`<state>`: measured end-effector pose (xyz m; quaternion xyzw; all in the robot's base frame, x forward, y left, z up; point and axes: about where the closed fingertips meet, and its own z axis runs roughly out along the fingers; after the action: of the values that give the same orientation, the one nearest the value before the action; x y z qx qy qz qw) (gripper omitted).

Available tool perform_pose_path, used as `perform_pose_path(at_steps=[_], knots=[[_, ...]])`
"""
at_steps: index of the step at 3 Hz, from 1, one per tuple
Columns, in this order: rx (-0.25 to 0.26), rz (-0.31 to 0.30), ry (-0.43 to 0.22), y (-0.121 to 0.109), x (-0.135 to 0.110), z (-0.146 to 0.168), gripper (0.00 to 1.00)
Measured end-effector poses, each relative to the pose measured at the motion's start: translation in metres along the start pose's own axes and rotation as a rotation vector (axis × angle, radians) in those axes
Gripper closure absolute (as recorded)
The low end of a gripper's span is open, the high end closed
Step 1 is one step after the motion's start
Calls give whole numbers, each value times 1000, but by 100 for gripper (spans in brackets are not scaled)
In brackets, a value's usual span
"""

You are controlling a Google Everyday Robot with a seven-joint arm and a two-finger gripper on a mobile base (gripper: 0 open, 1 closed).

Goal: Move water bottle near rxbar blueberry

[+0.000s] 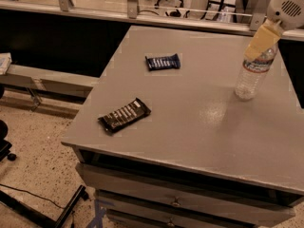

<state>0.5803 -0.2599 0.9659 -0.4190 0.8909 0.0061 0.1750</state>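
Observation:
The water bottle stands upright on the grey table near its right edge, clear and ribbed with a label band. My gripper comes down from the upper right and sits at the bottle's top, hiding the cap. The rxbar blueberry, a small dark blue wrapped bar with white lettering, lies flat at the far middle of the table, well to the left of the bottle.
A longer black-wrapped bar lies near the table's front left corner. The table has drawers below its front edge. A rail and windows run behind the table. A low bench stands on the left.

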Motion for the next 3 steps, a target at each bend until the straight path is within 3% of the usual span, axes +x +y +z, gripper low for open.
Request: perform_pose_path(at_steps=[1, 2, 3], knots=[[16, -40, -43, 14, -11, -17, 88], [36, -102, -106, 37, -28, -43, 100], [34, -182, -168, 67, -46, -61, 100]])
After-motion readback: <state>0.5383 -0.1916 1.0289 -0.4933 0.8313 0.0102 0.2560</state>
